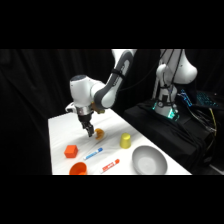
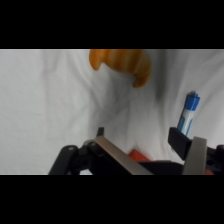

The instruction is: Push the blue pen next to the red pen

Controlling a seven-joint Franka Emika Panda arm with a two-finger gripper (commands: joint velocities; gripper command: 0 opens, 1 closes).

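blue pen: one, at [image 1: 93, 153], lying flat on the table [image 1: 60, 135] just behind the red pen [image 1: 110, 165], apart from it, roughly parallel.
handling: I judge it light, stiff, round, so it may roll; I'd push broadside at mid-barrel, not at a tip.
my claw: [image 1: 90, 131] hangs above the table behind the pens; its fingers are spread apart.
count: two pens, one red block [image 1: 71, 151], one orange piece [image 1: 99, 133], one yellow cup [image 1: 125, 140], one red-orange cup [image 1: 78, 169], one grey bowl [image 1: 148, 161].
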